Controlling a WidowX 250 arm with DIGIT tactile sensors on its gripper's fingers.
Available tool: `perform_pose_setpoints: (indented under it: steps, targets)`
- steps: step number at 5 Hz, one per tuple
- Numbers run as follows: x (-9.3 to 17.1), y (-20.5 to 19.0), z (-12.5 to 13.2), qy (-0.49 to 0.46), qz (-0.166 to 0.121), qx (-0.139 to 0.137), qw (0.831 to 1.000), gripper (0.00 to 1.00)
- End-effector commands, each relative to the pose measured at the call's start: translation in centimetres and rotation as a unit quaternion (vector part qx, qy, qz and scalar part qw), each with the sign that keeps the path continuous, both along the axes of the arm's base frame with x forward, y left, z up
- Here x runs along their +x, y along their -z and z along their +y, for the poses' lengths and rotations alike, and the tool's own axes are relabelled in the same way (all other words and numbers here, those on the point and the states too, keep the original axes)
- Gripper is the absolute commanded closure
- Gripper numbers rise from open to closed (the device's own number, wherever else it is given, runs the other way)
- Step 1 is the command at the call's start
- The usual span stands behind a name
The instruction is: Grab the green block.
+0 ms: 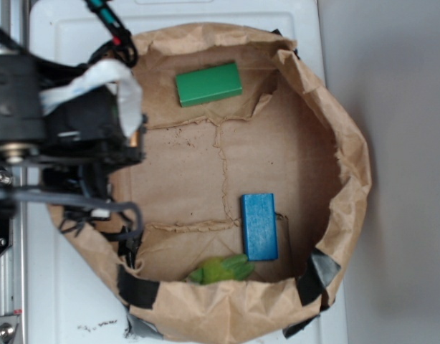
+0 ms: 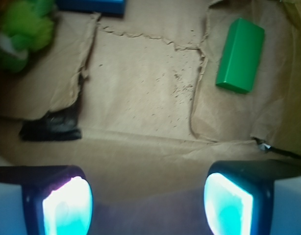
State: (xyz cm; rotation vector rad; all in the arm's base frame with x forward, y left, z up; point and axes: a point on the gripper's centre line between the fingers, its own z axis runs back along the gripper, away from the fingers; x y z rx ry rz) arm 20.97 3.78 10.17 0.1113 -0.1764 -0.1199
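The green block (image 1: pixel 208 84) lies flat on the brown paper at the back of the paper-lined basin; in the wrist view the green block (image 2: pixel 240 55) is at the upper right, well ahead of the fingers. My gripper (image 2: pixel 148 205) is open, its two glowing cyan pads (image 2: pixel 67 208) wide apart with only paper between them. In the exterior view the arm's black body (image 1: pixel 62 136) sits over the basin's left rim, and the fingertips are hidden under it.
A blue block (image 1: pixel 259 226) lies at the front right of the basin, with a fuzzy lime-green plush toy (image 1: pixel 221 269) beside it at the front wall. The crumpled paper wall (image 1: pixel 349 158) rings everything. Black tape (image 2: pixel 52 126) sticks to the paper.
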Motion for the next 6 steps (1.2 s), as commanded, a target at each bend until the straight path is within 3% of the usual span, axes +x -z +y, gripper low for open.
perform_pose_setpoints:
  steps: [1, 3, 6]
  targets:
    - [5.1, -1.1, 2.1, -0.035, -0.023, 0.001, 0.999, 0.0]
    - [6.5, 0.0, 5.4, -0.081, -0.013, 0.007, 0.997, 0.0]
    - [6.9, 1.0, 7.9, -0.108, -0.001, 0.026, 0.994, 0.0]
